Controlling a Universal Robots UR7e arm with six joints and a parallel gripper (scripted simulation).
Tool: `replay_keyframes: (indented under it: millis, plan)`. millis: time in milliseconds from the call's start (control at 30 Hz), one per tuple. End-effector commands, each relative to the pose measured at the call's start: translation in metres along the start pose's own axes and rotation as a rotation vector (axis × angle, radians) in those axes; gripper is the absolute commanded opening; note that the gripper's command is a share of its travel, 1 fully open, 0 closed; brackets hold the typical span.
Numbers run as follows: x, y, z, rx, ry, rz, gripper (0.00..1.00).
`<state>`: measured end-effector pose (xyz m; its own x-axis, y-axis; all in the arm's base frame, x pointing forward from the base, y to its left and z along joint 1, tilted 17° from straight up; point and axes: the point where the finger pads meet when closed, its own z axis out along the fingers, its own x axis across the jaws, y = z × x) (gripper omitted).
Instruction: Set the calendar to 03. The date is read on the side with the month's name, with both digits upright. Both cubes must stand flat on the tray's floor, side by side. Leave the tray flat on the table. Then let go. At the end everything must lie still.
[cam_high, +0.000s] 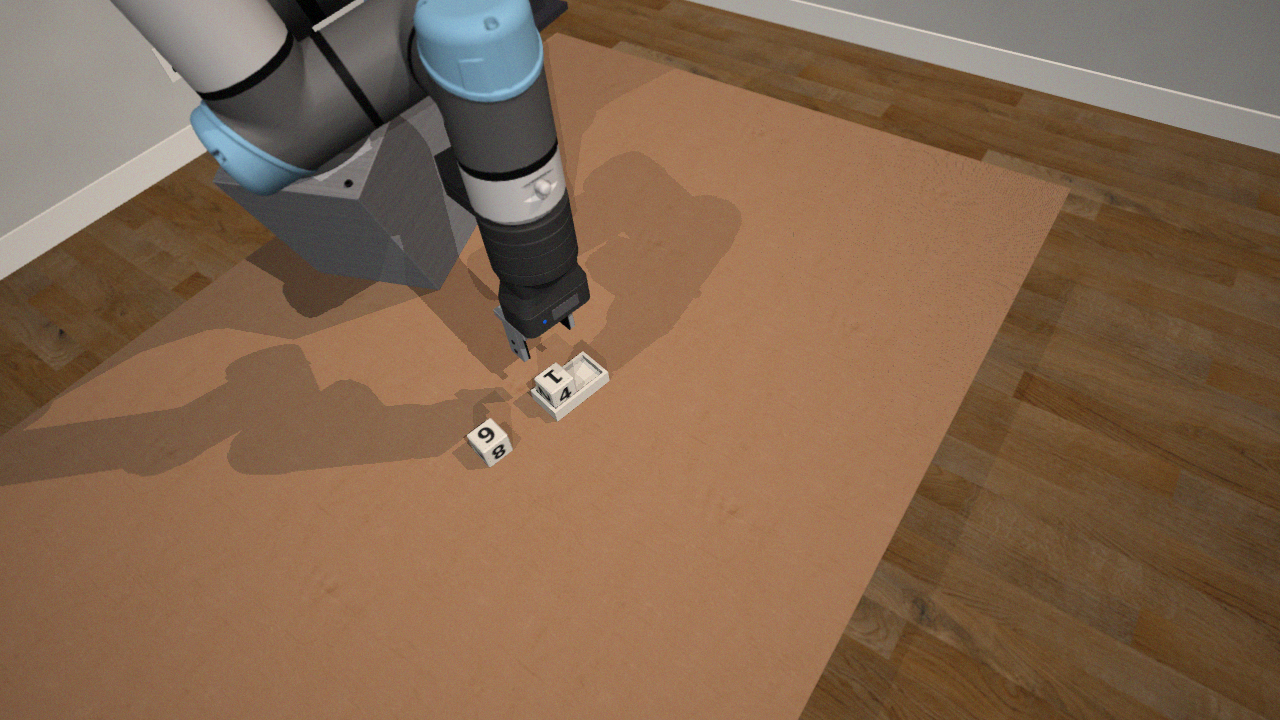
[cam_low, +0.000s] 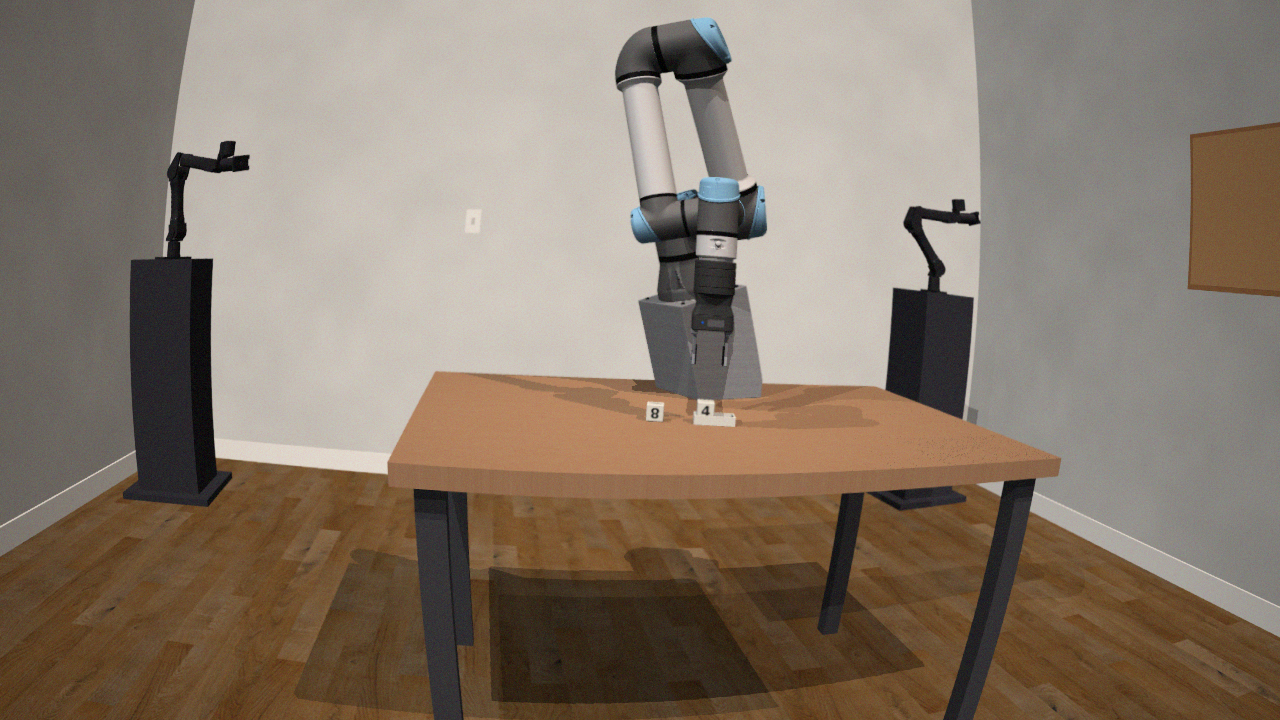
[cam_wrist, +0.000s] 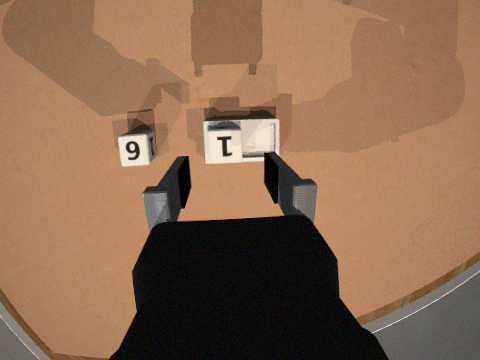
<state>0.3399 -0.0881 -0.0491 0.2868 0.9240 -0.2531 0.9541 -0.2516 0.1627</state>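
Observation:
The white tray (cam_high: 581, 396) (cam_low: 716, 420) (cam_wrist: 277, 137) lies flat on the table; no month's name can be made out on it. One white cube (cam_high: 553, 385) (cam_low: 705, 409) (cam_wrist: 224, 145) stands in its left half in the exterior view, with a 1 on top and an upright 4 on the side facing that camera. The other cube (cam_high: 489, 442) (cam_low: 655, 411) (cam_wrist: 135, 149) stands on the table to the left of the tray, with a 6 or 9 on top and an 8 facing the exterior camera. My gripper (cam_high: 546, 341) (cam_low: 708, 361) (cam_wrist: 227, 169) is open and empty, above the tray and clear of both cubes.
The tray's right half in the exterior view holds no cube. The grey robot base (cam_high: 358, 223) (cam_low: 666, 349) stands at the back of the wooden table (cam_high: 716, 582) (cam_low: 760, 456). Two small black arms on dark pedestals (cam_low: 174, 376) (cam_low: 926, 358) stand beyond the table. Arm shadows fall across the table.

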Motion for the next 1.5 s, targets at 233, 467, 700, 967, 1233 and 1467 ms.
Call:
replay_keyframes:
  millis: [233, 467, 700, 967, 1233, 1467]
  plan:
    - [0.001, -0.001, 0.000, 0.003, 0.000, -0.001, 1.00]
    - [0.001, -0.001, 0.000, 0.003, 0.000, -0.001, 1.00]
    - [0.000, -0.002, 0.000, 0.004, 0.000, 0.008, 1.00]
    - [-0.005, -0.003, 0.001, 0.004, 0.001, 0.099, 1.00]
    - [-0.018, -0.003, 0.005, 0.006, 0.003, 0.345, 1.00]
    - [-0.028, -0.004, 0.007, 0.007, 0.003, 0.526, 1.00]
